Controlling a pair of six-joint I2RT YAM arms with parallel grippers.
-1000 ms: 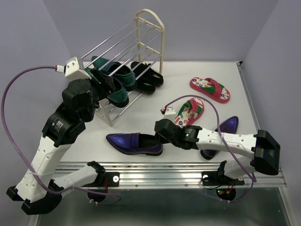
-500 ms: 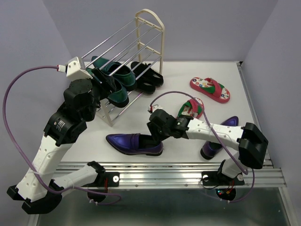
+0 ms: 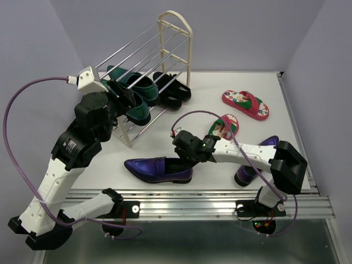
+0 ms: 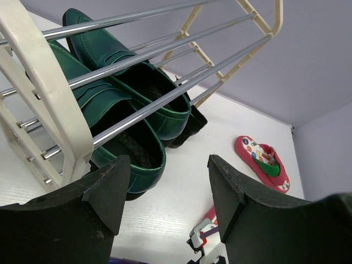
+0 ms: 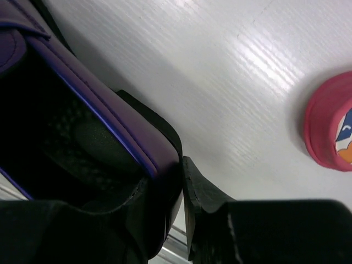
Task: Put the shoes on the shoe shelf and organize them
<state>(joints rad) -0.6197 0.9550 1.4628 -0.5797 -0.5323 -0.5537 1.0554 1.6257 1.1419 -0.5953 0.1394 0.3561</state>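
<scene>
A glossy purple loafer [image 3: 157, 168] lies near the table's front edge. My right gripper [image 3: 186, 158] is shut on its heel wall [image 5: 159, 148], one finger inside the shoe and one outside. The other purple loafer [image 3: 268, 145] lies to the right, partly hidden behind the right arm. Two red flip-flops [image 3: 246, 104] [image 3: 225, 126] lie at mid right. The shoe shelf [image 3: 175, 27] stands at the back left, with dark green shoes [image 4: 126, 71] and black shoes [image 3: 173, 91] on its bottom tier. My left gripper [image 4: 168, 170] hangs open beside the shelf's near end frame [image 4: 44, 82], holding nothing.
The right arm's purple cable loops over the nearer flip-flop. The metal rail [image 3: 187, 204] along the table's front edge runs just below the held loafer. Grey walls close in the table on three sides.
My right gripper moved down to the loafer's heel and closed on it; the loafer shifted slightly. The left arm has not moved.
</scene>
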